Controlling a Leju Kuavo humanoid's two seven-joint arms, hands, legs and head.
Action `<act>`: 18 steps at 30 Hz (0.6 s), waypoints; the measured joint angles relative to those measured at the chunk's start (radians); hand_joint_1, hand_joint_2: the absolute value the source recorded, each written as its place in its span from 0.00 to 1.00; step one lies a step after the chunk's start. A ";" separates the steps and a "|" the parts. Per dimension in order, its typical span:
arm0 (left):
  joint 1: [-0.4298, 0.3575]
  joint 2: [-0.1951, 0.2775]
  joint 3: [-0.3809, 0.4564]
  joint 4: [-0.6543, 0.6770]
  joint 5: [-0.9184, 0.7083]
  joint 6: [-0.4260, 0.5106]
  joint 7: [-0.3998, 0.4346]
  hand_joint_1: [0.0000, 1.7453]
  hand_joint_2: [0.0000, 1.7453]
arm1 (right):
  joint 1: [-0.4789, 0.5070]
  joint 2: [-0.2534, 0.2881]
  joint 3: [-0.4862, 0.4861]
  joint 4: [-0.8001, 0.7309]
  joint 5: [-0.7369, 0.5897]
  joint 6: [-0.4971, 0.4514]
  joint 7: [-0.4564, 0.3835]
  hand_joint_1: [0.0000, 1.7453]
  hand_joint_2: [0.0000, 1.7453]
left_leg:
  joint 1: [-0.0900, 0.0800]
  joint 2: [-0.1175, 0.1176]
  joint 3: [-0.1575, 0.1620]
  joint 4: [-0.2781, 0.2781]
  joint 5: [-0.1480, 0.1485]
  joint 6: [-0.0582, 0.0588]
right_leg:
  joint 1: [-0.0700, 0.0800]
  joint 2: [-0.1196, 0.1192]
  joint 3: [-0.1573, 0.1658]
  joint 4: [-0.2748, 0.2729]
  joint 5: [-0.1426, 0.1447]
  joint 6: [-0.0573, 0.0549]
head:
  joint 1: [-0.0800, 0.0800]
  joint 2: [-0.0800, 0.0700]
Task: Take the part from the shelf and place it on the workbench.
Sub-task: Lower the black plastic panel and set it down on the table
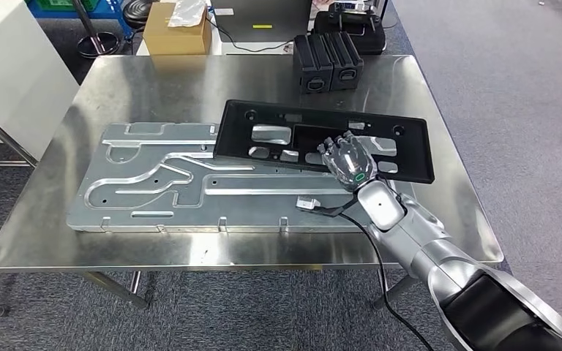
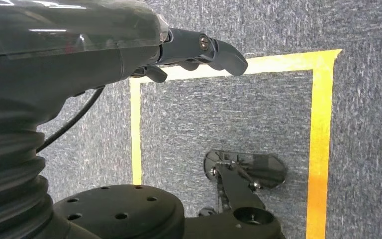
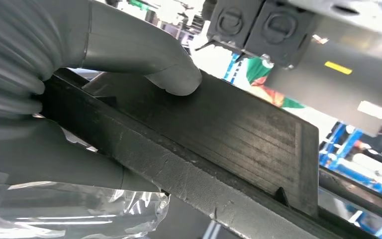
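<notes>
We see a silver right arm point(image 1: 424, 245) built of rounded sections with a dark band near the shoulder, a black cable point(image 1: 380, 274) trailing from its wrist, and a right hand point(image 1: 347, 162) with dark fingers and a small green ring mark on its back. Close up, the left hand point(image 2: 129, 55) wears a grey ribbed cover point(image 2: 10, 169), glossy dark shell, and a screw point(image 2: 203, 42) in one dark finger.

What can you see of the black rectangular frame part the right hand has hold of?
The black rectangular frame part looks like matte moulded plastic, long and flat, with several cutouts and small holes along its far edge. It lies over the right end of the grey grooved metal plate on the steel workbench. The right hand grips its near edge, thumb pressed on one face, fingers on top of the other.
</notes>
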 joint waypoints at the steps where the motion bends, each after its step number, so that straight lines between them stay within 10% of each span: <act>1: 0.000 0.000 0.000 0.000 0.000 0.002 -0.003 0.00 1.00 | 0.002 -0.003 -0.001 -0.009 -0.001 0.000 -0.009 1.00 1.00 | 0.000 -0.001 0.000 0.004 -0.003 -0.002 | -0.001 -0.001 0.031 -0.064 0.037 -0.001 | 0.000 0.000; 4: -0.001 0.000 -0.001 0.000 0.001 0.003 -0.013 0.00 1.00 | 0.004 -0.010 -0.010 -0.039 -0.003 0.000 -0.027 1.00 1.00 | -0.005 -0.001 -0.004 0.017 -0.013 -0.013 | 0.002 -0.001 0.106 -0.220 0.089 -0.009 | -0.001 0.000; 8: 0.000 0.001 -0.002 0.000 0.001 0.000 -0.021 0.00 1.00 | 0.016 -0.017 -0.021 -0.062 -0.005 -0.001 -0.051 1.00 1.00 | -0.006 -0.001 -0.010 0.025 -0.024 -0.030 | 0.003 -0.001 0.110 -0.236 0.090 -0.032 | -0.002 0.000; 13: 0.001 0.002 -0.004 0.000 0.001 -0.005 -0.026 0.00 1.00 | 0.034 -0.020 -0.035 -0.080 -0.006 -0.001 -0.068 1.00 1.00 | 0.001 0.000 -0.123 0.281 -0.148 -0.050 | 0.002 -0.001 0.112 -0.240 0.093 -0.048 | -0.004 0.000; 15: 0.002 0.002 -0.004 0.000 0.001 -0.007 -0.027 0.00 1.00 | 0.046 -0.020 -0.041 -0.083 -0.005 -0.001 -0.075 1.00 1.00 | 0.001 0.000 -0.128 0.284 -0.124 -0.048 | 0.003 -0.001 0.113 -0.239 0.092 -0.048 | -0.004 0.000; 18: 0.003 0.005 -0.004 0.000 0.001 -0.008 -0.031 0.00 1.00 | 0.052 -0.020 -0.051 -0.091 -0.002 -0.001 -0.081 1.00 1.00 | -0.003 0.000 -0.038 0.084 -0.027 -0.033 | 0.005 0.001 0.114 -0.239 0.092 -0.044 | -0.004 0.000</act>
